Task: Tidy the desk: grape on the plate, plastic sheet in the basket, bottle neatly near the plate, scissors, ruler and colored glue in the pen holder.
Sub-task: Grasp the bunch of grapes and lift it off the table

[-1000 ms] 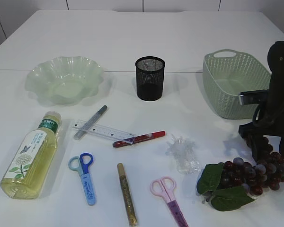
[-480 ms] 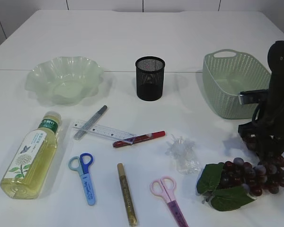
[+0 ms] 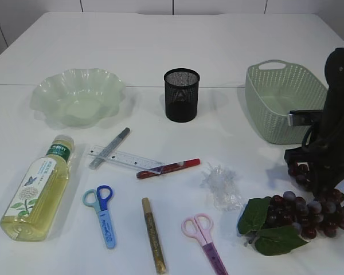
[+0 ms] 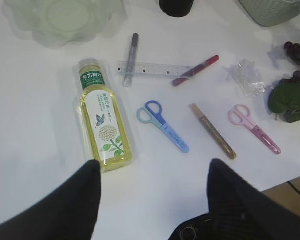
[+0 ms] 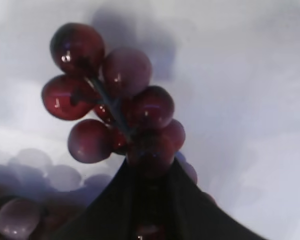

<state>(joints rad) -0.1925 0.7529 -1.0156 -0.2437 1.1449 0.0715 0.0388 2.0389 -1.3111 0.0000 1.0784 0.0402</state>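
Grape [image 5: 115,105] stem hidden between right hand's [image 5: 150,170] fingers.

The bottle [image 4: 105,126] lies on the table [image 4: 35,110], with blue scissors [image 4: 162,125] beside it and the open hand [image 4: 152,192] above.

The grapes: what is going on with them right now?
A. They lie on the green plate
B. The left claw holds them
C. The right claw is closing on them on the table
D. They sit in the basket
C: the right claw pinches the grapes, which rest on the table.
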